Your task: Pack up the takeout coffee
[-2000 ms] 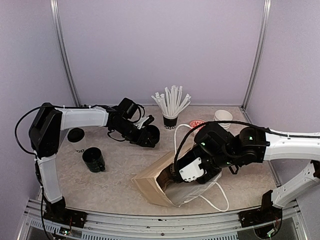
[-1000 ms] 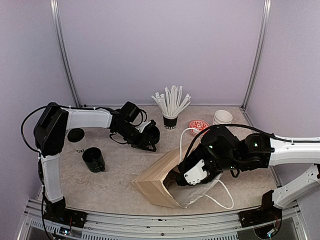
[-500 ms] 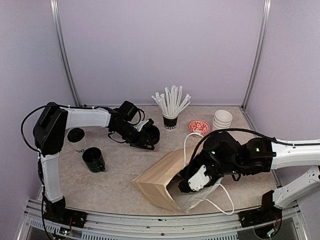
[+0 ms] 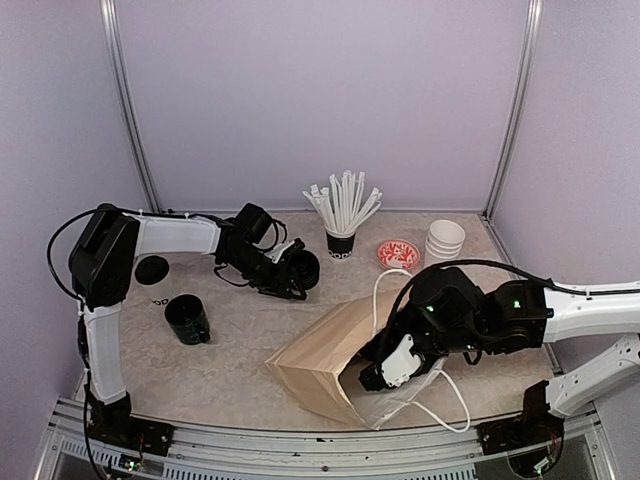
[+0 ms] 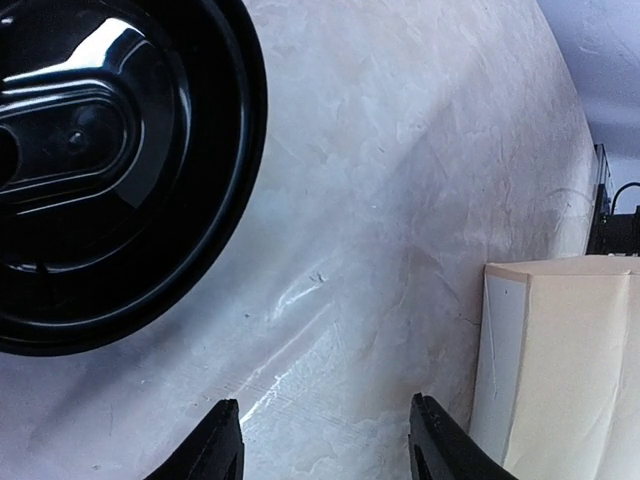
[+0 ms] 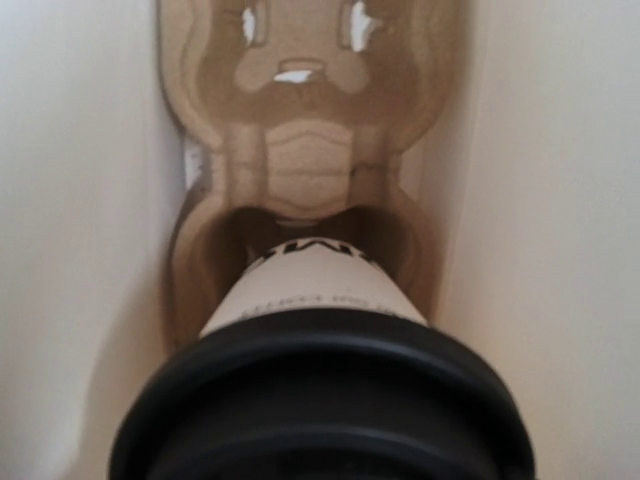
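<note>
The left fingers (image 5: 222,448) stand wide and empty over the surface (image 5: 380,200), with a loose black lid (image 5: 90,150) just ahead of them. The right fingers (image 4: 375,377) are at the mouth of the paper bag (image 4: 315,360); I cannot tell their grip. By them the takeout coffee (image 6: 315,290), lidded, lies inside the bag against a cardboard carrier (image 6: 300,170). Packing looks nearly done

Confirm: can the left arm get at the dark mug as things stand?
Probably yes. The dark mug stands upright on the table with nothing crowding it, and the left gripper has its jaws open and empty, so the approach looks free.
</note>
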You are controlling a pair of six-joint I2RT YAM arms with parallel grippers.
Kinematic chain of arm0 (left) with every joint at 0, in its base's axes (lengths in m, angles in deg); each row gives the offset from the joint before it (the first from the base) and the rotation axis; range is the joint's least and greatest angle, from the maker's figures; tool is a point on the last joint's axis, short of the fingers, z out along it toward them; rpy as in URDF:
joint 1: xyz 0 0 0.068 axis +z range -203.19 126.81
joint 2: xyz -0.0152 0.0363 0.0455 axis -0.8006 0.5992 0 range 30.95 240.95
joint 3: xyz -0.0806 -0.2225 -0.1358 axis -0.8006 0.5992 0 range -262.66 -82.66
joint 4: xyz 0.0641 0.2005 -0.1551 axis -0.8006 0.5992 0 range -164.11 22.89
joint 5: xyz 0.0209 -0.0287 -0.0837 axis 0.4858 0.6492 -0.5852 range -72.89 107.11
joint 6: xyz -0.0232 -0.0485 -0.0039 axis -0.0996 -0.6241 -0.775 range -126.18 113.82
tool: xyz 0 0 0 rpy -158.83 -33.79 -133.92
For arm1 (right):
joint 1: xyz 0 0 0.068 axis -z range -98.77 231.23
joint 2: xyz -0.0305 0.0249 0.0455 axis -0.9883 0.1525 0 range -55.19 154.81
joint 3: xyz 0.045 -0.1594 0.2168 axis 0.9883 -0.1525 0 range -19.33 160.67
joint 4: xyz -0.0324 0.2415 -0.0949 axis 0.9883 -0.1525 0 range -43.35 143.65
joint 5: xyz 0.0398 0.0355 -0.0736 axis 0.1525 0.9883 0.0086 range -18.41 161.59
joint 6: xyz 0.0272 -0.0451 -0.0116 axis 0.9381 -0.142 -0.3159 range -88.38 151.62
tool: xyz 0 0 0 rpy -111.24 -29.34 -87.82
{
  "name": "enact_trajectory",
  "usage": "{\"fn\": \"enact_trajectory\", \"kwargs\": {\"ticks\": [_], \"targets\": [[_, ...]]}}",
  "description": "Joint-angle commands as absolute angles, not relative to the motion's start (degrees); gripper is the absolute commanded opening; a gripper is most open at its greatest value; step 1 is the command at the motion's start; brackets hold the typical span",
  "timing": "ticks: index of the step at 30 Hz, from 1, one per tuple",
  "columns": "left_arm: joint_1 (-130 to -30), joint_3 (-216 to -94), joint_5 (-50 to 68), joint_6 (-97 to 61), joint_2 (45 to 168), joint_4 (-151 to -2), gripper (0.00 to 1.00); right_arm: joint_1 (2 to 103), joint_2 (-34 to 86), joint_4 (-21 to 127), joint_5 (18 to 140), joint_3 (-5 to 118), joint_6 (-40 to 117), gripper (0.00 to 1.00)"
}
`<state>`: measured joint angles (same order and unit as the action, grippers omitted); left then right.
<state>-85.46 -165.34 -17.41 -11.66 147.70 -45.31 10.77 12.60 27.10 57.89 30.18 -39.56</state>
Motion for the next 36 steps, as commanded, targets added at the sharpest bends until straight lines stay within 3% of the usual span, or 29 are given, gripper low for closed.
{"fn": "enact_trajectory", "kwargs": {"ticks": [1,36], "targets": [[-87.0,-167.0,-19.2,-9.7,149.7,-45.4,0.56,10.5,12.4,30.3,59.4,29.3,-40.7,0.46],[-90.1,-167.1,-24.0,-8.1,151.8,-45.9,0.55,15.4,20.9,31.0,60.0,33.1,-41.0,0.46]]}}
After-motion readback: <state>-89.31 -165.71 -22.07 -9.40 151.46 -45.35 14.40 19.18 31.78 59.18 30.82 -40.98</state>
